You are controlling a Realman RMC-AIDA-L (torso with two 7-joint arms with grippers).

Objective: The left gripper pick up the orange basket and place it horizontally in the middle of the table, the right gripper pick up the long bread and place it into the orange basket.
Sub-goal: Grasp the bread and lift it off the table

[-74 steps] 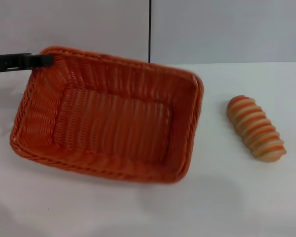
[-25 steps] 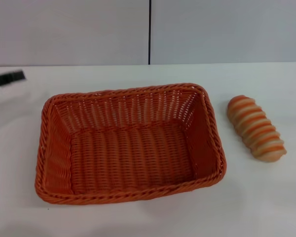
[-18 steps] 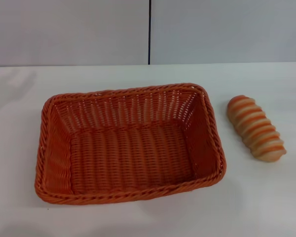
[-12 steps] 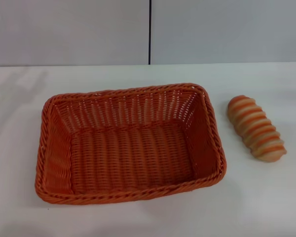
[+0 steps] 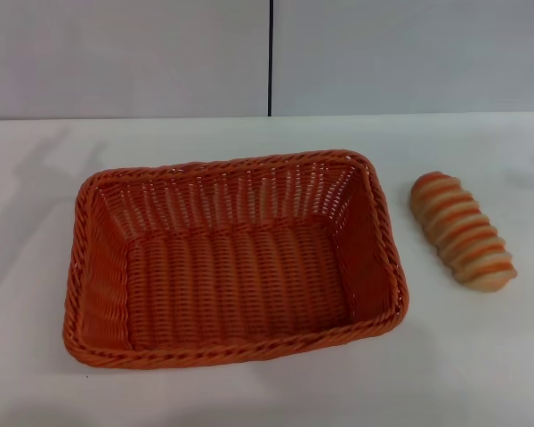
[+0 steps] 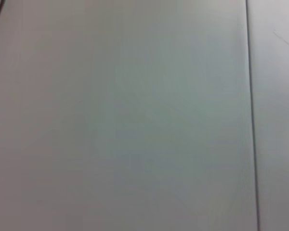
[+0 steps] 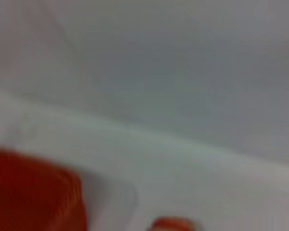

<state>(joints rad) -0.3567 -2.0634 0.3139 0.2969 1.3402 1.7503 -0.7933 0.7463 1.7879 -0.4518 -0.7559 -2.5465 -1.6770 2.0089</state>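
- Orange basket (image 5: 236, 258) now rests flat, mid-bench (image 5: 249, 400); left gripper has withdrawn.
- Long bread (image 5: 463, 231) untouched beside it; right gripper unseen, open.

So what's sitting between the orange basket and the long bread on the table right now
Nothing: in the head view, only a bare strip of white table separates the orange basket from the long bread, and the two do not touch.

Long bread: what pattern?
Long bread: orange-brown and pale cream spiral stripes, clearest in the head view.
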